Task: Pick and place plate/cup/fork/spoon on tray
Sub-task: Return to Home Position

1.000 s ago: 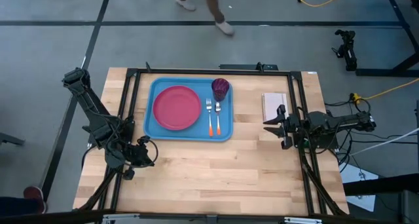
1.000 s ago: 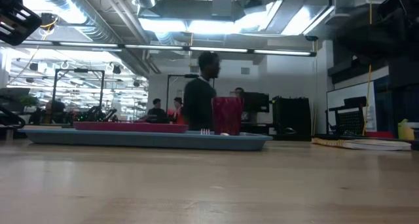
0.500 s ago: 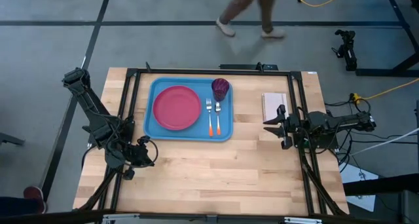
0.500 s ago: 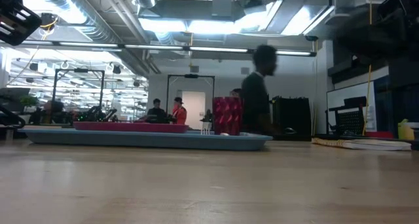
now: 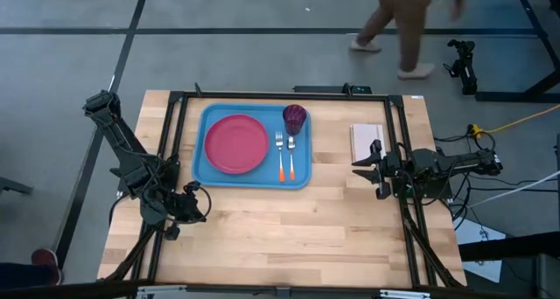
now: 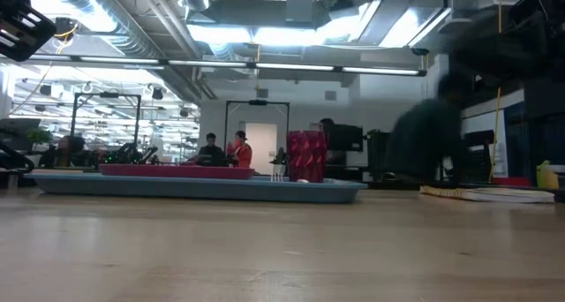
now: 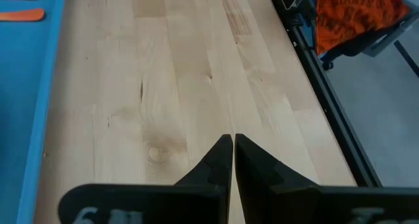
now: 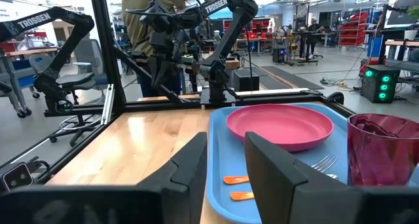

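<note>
The light-blue tray lies at the table's far middle. On it rest the pink-red plate on the left, the maroon cup upright at the far right corner, and the fork and spoon side by side, orange handles toward the near edge. The right wrist view also shows the plate, the cup and the fork's tines. My left gripper is shut and empty near the tray's near left corner. My right gripper is open and empty, right of the tray.
A white rectangular pad lies right of the tray, close to my right gripper. Bare wood fills the table's near half. A dark frame rail runs along the far edge. A person walks on the floor beyond it.
Both arms and all tray items have kept still. Only the person beyond the table's far edge has walked from the middle toward the right.
</note>
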